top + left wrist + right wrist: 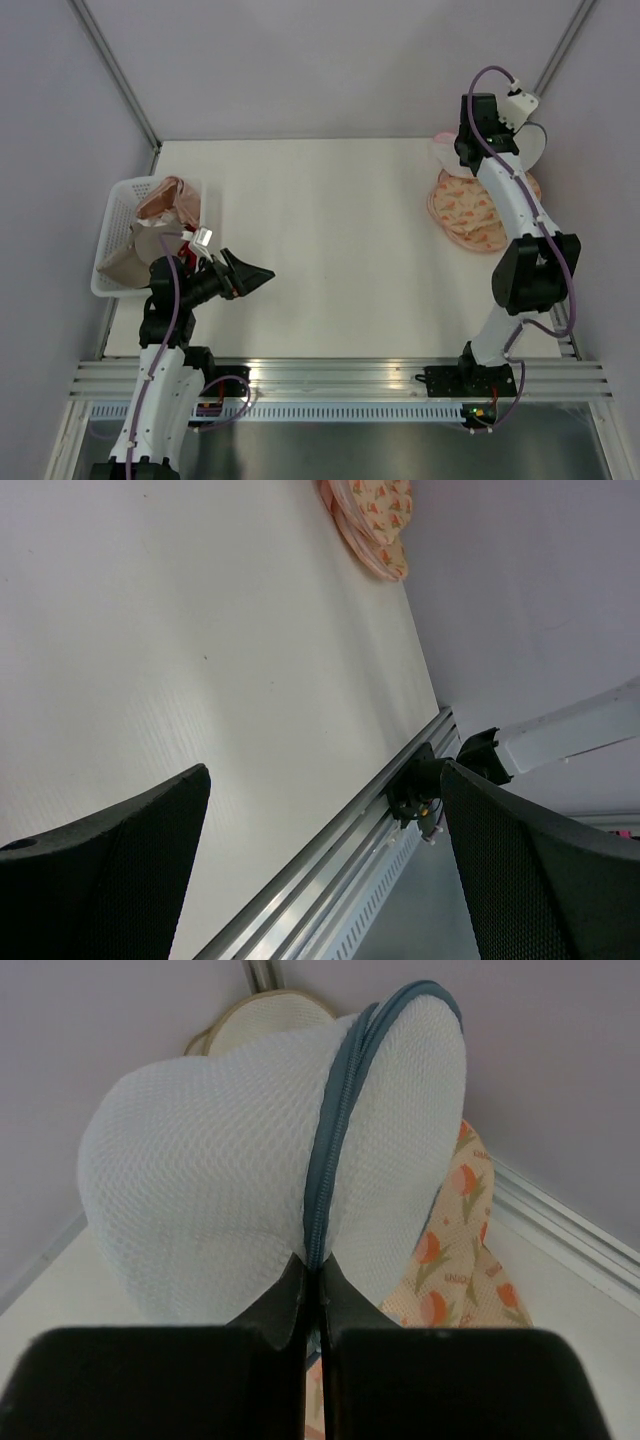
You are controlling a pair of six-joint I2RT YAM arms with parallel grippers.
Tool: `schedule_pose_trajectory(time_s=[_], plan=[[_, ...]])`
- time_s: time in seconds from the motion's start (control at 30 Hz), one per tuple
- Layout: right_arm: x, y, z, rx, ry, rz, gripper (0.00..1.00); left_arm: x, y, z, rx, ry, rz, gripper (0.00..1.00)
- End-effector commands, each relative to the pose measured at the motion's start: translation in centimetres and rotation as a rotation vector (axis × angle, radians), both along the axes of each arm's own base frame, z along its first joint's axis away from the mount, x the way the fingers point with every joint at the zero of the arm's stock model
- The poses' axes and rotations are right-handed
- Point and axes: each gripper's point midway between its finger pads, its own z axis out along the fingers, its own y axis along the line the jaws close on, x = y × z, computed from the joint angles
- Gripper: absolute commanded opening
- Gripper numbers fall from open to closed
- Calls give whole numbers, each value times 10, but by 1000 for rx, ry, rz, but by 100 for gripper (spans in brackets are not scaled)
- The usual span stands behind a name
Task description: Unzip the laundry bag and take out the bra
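My right gripper (312, 1265) is shut on the blue-grey zipper seam of the laundry bag (220, 1190), a puffed white mesh drum held up near the back right corner. I cannot see what is inside it. In the top view the bag (538, 143) shows as a white patch behind the right gripper (520, 125). A taupe soft fabric that looks like the bra (125, 257) lies in the white basket (115, 205) at the left. My left gripper (262, 275) is open and empty just right of the basket; its jaws stand wide apart in the left wrist view (325, 770).
Flat peach patterned rounds (470, 210) lie on the table under the right arm; they also show in the left wrist view (375, 520) and the right wrist view (450, 1250). The basket also holds a pink-peach garment (165, 198) and a red one (170, 250). An aluminium rail (340, 375) runs along the near edge.
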Motion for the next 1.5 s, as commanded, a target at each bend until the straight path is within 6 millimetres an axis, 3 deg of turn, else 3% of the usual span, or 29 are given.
schedule_pose_trajectory(time_s=[0.0,0.07,0.1,0.13,0.17,0.2,0.23,0.27,0.3,0.37,0.47,0.57,0.73,0.77,0.87,0.9,0.93,0.97,1.1,1.17,1.2,1.23,1.27,1.3,1.33,1.37,1.4,1.43,1.47], plan=[[31,-34,40,-47,-85,-88,0,3,-4,32,-22,-94,-34,100],[54,-46,23,-50,-50,-91,0,6,-4,31,-22,-89,-32,100],[61,-60,50,-57,-109,-136,0,7,-4,31,-20,-85,-30,100],[72,-75,27,-73,-55,-163,0,8,-4,31,-20,-81,-33,100],[82,-80,48,-83,-99,-165,0,10,-4,29,-20,-70,-31,100],[88,-84,47,-95,-89,-170,0,10,-4,27,-22,-61,-31,100],[101,-91,23,-106,-47,-181,0,11,-4,28,-22,-63,-31,100],[109,-93,35,-123,-71,-168,0,12,-4,26,-20,-57,-31,100],[116,-94,30,-128,-68,-162,0,13,-3,25,-18,-54,-28,100],[139,-92,3,-120,-46,-105,0,15,-3,23,-12,-52,-24,100],[150,-93,-41,-111,18,-79,1,20,-1,18,-6,-34,-10,100],[168,-77,-86,-55,44,39,1,23,-1,15,-5,-30,-2,100],[190,-59,-120,-7,88,178,1,25,0,12,-5,-24,-2,100],[192,-57,-120,-7,91,194,5,25,0,12,-5,-23,-2,100],[189,-54,-112,-15,90,215,37,26,0,11,-4,-21,2,100],[188,-54,-108,-19,82,218,41,26,0,12,-5,-25,3,100],[187,-54,-81,-32,26,214,45,25,0,12,-8,-21,2,100],[182,-55,-80,-36,29,210,52,25,0,12,-9,-22,3,100],[161,-59,-11,-74,-49,173,63,23,-1,18,-15,-38,-2,99],[148,-57,4,-98,-44,157,66,23,-1,20,-14,-48,-2,100],[136,-55,33,-123,-73,155,67,23,-1,21,-14,-49,-2,100],[131,-45,43,-129,-87,169,70,23,-1,24,-13,-58,-3,100],[124,-38,36,-127,-61,192,78,22,-1,26,-13,-67,-4,100],[114,-20,63,-99,-121,266,87,23,-1,31,-10,-82,-5,100],[110,-3,65,-73,-128,331,98,22,-1,34,-8,-96,-6,100],[101,6,48,-38,-94,376,98,22,-1,37,-6,-106,-5,100],[87,30,68,-21,-133,447,98,23,-1,41,-4,-118,-4,100],[82,61,69,16,-154,550,98,23,0,43,-2,-128,-3,100],[69,81,32,45,-87,615,98,22,0,47,1,-144,-2,100]])
